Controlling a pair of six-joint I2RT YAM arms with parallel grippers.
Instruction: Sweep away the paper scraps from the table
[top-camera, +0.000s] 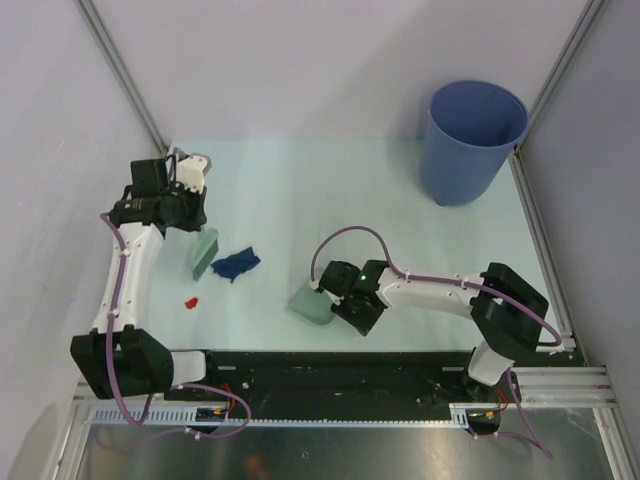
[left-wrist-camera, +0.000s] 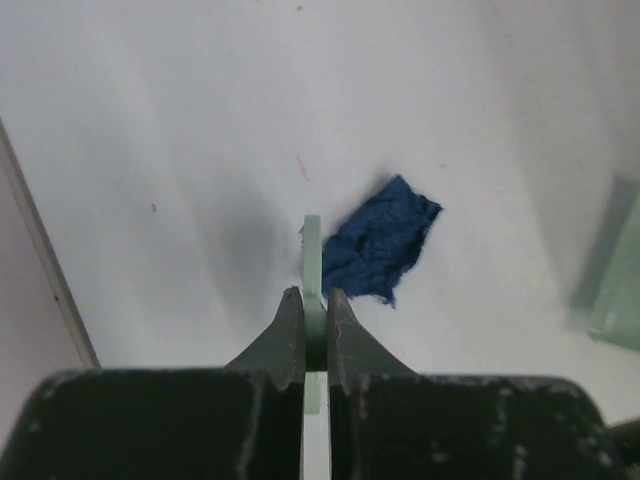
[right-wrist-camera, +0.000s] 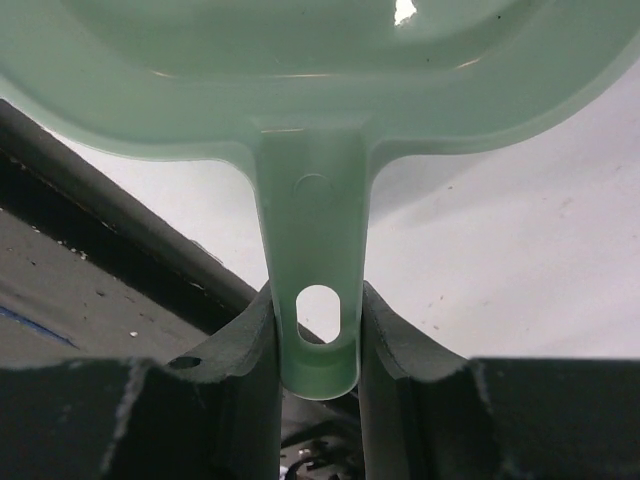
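Left tool (left-wrist-camera: 313, 300) clamping pale green hand brush (left-wrist-camera: 312, 240), right tool (right-wrist-camera: 318, 300) clamping pale green dustpan (right-wrist-camera: 300, 100) handle, dark blue paper scrap (left-wrist-camera: 380, 245) beside brush

Dark blue scrap (top-camera: 236, 264); red scrap (top-camera: 190, 301); blue bucket (top-camera: 472, 140); mint table (top-camera: 300, 190).

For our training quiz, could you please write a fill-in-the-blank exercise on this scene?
The left gripper is shut on the pale green ____.
The right gripper grips the dustpan by its ____.
The larger paper scrap is dark ____.
The bucket stands at the table's far ____ corner.
Missing: brush; handle; blue; right.
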